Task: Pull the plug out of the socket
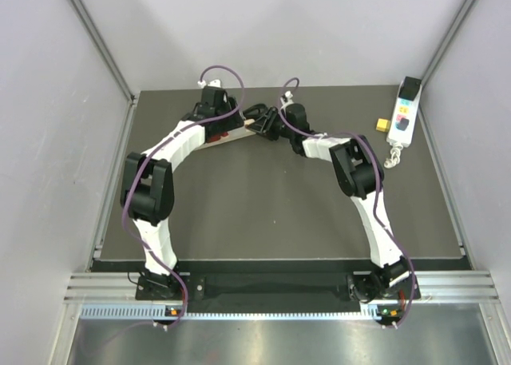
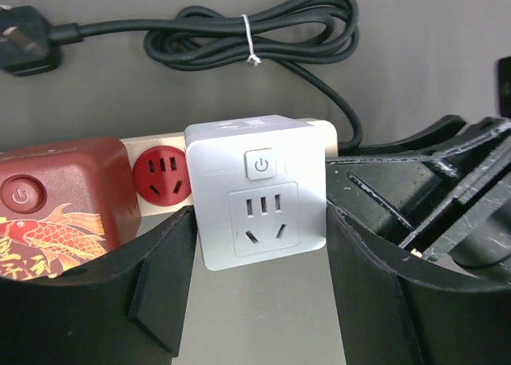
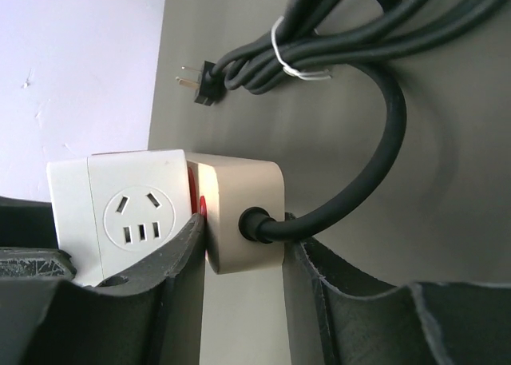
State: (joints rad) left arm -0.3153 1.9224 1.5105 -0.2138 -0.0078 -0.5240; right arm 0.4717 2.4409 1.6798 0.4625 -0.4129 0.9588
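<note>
A beige power strip (image 2: pixel 323 129) with red sockets (image 2: pixel 160 174) lies at the back of the table (image 1: pixel 263 205). A white cube plug (image 2: pixel 257 189) and a red cube plug (image 2: pixel 60 197) sit in it. My left gripper (image 2: pixel 259 221) is shut on the white cube plug, one finger against each side. My right gripper (image 3: pixel 243 237) is shut on the cable end of the power strip (image 3: pixel 239 209), beside the white cube plug (image 3: pixel 120 209). In the top view the two grippers meet at the strip (image 1: pixel 227 138), the left (image 1: pixel 219 113) and the right (image 1: pixel 267 125).
The strip's black cable (image 2: pixel 255 37) lies coiled and tied behind it, its loose plug (image 3: pixel 200 83) on the table. A white switch box with coloured buttons (image 1: pixel 403 117) and a small yellow block (image 1: pixel 384 124) lie at the back right. Walls enclose the table.
</note>
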